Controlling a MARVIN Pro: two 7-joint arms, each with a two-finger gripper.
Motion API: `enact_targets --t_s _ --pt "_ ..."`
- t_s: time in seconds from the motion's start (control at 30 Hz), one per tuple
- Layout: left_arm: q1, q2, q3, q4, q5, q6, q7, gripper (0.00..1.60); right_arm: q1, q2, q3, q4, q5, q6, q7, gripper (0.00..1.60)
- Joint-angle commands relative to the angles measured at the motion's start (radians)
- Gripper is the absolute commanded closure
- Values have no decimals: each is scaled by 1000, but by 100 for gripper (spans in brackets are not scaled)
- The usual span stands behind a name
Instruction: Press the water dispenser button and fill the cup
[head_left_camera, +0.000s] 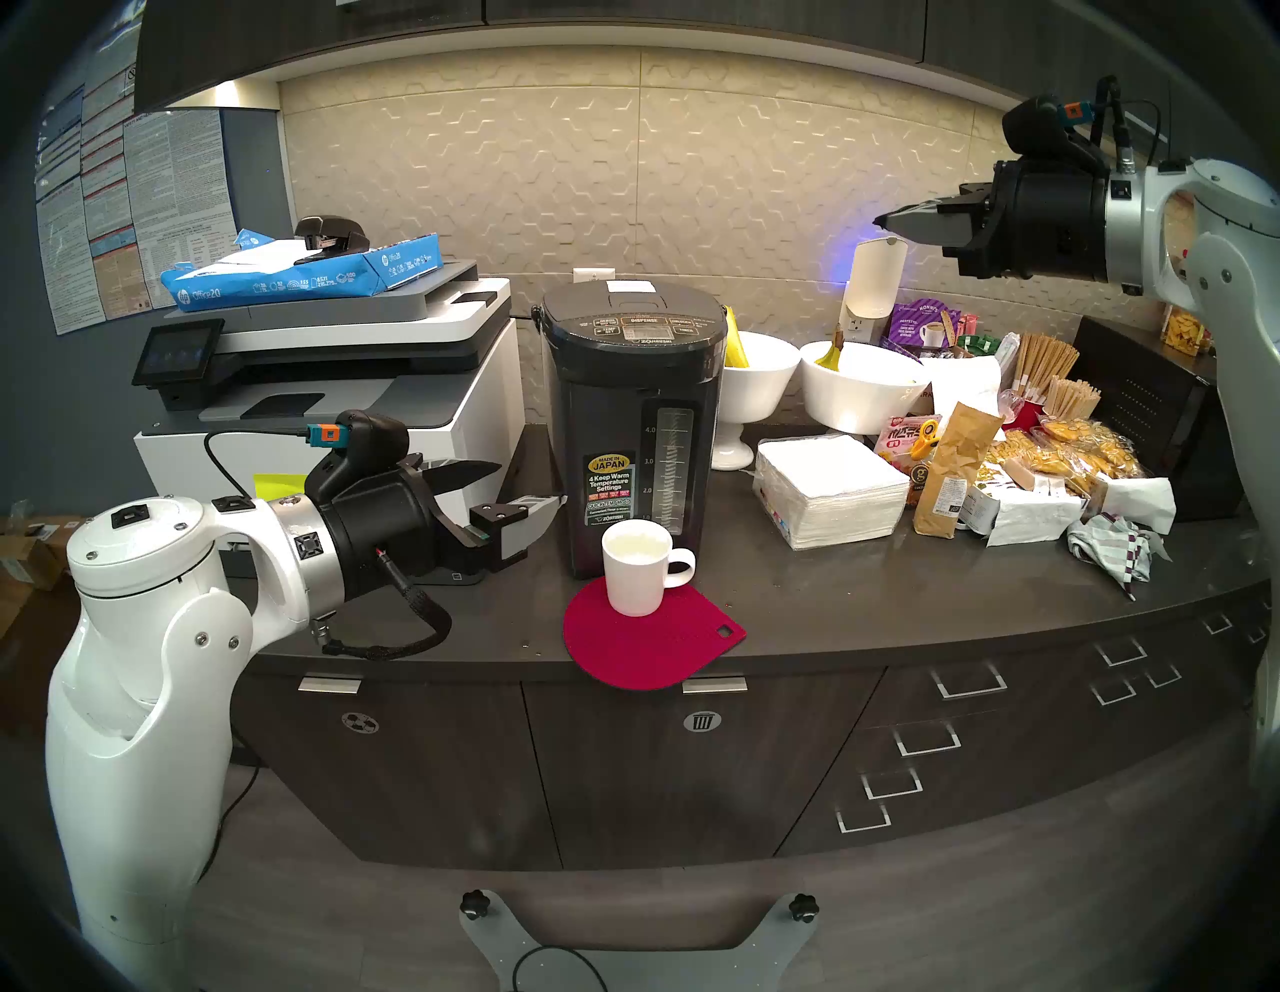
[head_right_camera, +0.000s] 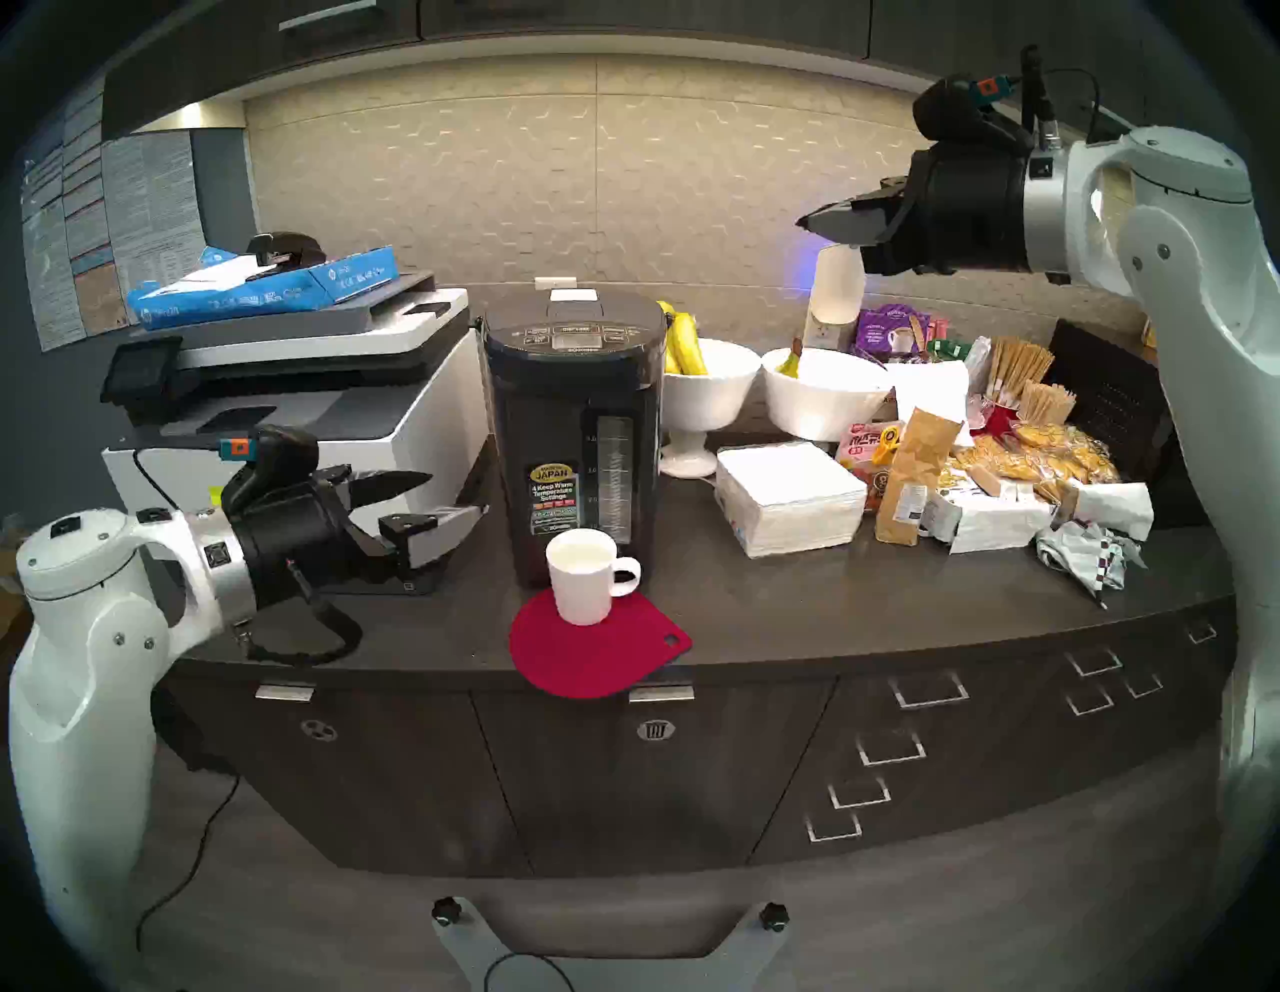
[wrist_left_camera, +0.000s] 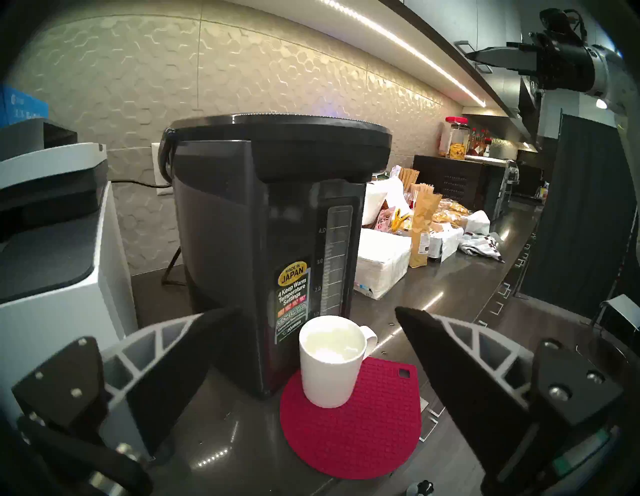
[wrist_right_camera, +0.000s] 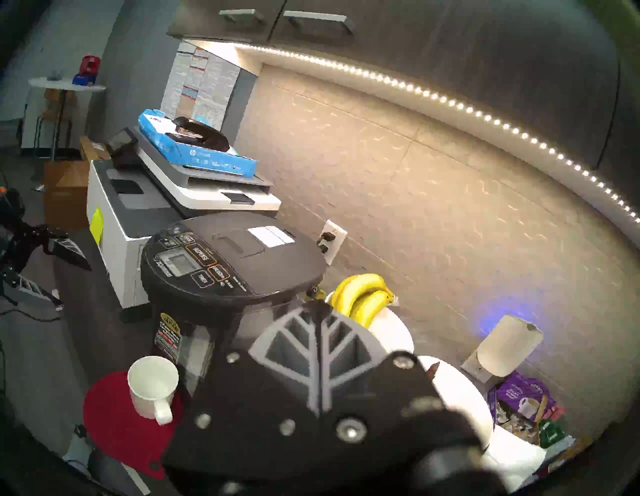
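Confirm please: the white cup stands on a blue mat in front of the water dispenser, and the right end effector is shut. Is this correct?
Not quite. The mat is red, not blue, as the head view shows. The cup does stand on it before the water dispenser, and the right end effector is shut.

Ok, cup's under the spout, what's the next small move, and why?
Probably draw the right gripper, jaws shut, further right and down, away from the DISPENSE button, as the cup already looks filled. It hangs high, right of the water dispenser, while the cup already stands on the red mat at its front.
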Motion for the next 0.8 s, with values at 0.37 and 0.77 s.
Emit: enact_targets --t_s 0.37,0.77 --pt "-2 -1 -1 -13 -1 -2 0 0 -270 10 231 -68 91 -30 -51 160" --pt "-2 -1 -1 -12 -1 -2 -1 0 -430 -56 333 -128 75 -14 -45 160"
